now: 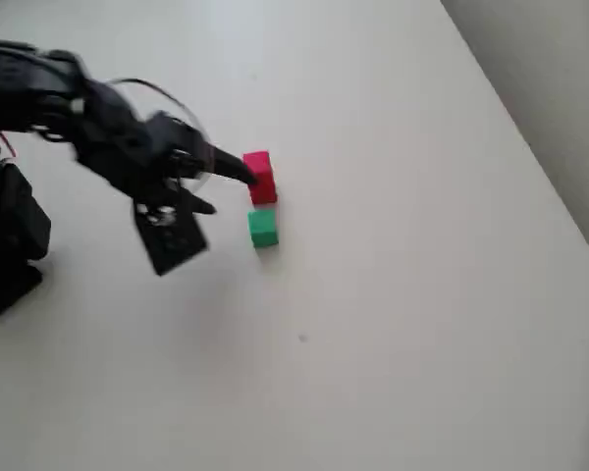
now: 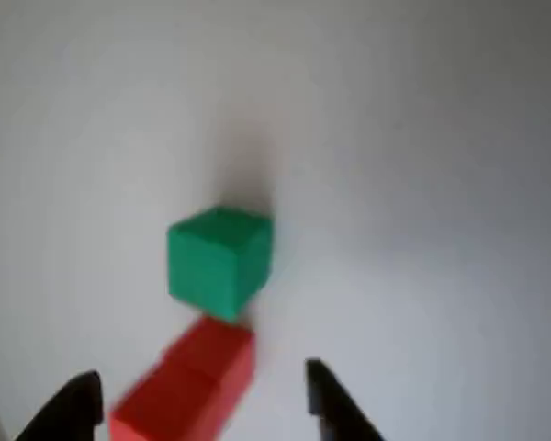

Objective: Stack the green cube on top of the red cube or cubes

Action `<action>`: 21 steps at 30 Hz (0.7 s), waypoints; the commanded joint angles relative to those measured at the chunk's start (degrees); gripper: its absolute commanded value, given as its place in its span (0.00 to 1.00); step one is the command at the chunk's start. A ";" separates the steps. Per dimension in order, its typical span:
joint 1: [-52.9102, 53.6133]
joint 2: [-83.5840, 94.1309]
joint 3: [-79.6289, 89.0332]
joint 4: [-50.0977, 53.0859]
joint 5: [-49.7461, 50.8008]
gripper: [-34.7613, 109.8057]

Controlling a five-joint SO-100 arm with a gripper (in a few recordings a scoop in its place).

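Observation:
On the white table stands the red cube (image 1: 261, 177), with the green cube (image 1: 263, 228) just below it in the overhead view, the two touching or nearly so. My black gripper (image 1: 226, 191) reaches in from the left and is open; its upper fingertip is at the red cube's left side. In the wrist view the red cube (image 2: 188, 386) lies between the two dark fingertips of the gripper (image 2: 197, 402), and the green cube (image 2: 220, 262) sits just beyond it. Nothing is held.
The white table (image 1: 402, 294) stretches wide to the right and below the cubes. Its right edge (image 1: 530, 147) runs diagonally at the upper right. The arm's black base (image 1: 10, 235) stands at the left edge.

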State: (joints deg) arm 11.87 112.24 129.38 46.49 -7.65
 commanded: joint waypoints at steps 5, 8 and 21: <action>2.37 -16.61 -17.58 2.72 0.44 0.43; 2.37 -19.34 -20.92 4.13 0.53 0.43; 2.46 -26.72 -27.33 5.98 0.70 0.28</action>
State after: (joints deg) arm 13.89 85.61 106.08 52.12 -7.21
